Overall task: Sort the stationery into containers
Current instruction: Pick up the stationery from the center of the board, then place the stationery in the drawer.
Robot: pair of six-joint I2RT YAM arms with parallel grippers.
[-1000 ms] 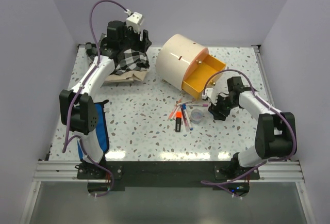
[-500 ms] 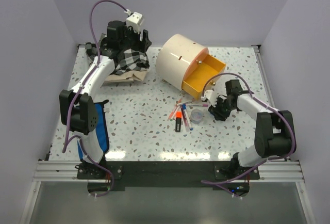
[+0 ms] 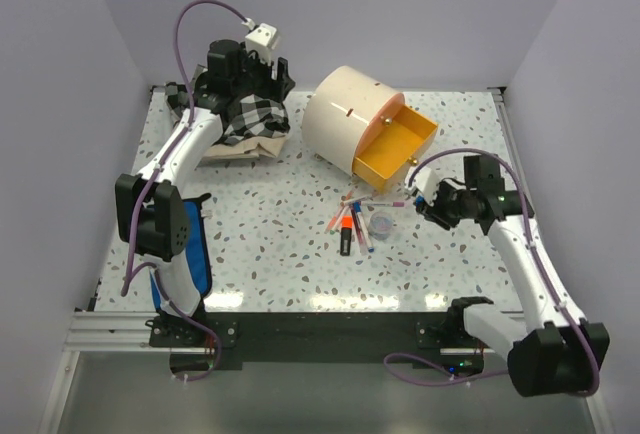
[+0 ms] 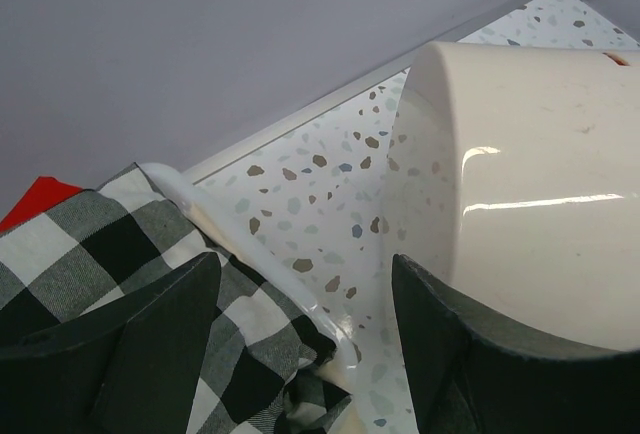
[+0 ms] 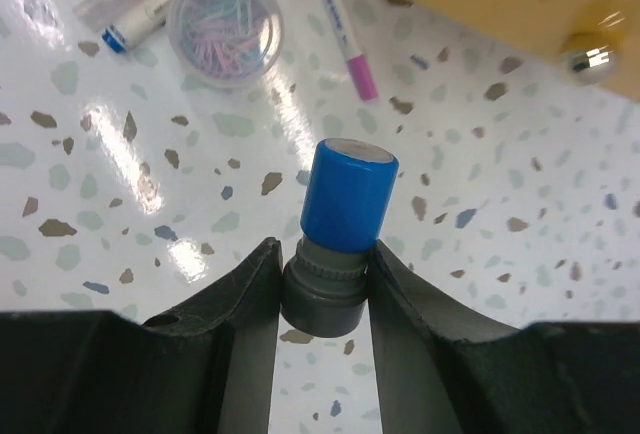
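A stubby cylinder, glossy blue cap on a ribbed grey base, is clamped in the right gripper at 5 o'clock of the open orange drawer. The next move is probably a carry over its rim. Slim pens and a clear clip pot lie at the gripper's 9 o'clock. The left gripper hangs agape beside the smooth cream drum.

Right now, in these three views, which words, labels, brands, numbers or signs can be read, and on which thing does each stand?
No text reads clearly in any view.
White pen with a pink tip: small dark print on the barrel, too blurred to read.
Blue-capped grey cylinder in the right tool: no marking shows.
Large cream drum-shaped cabinet: no lettering shows.
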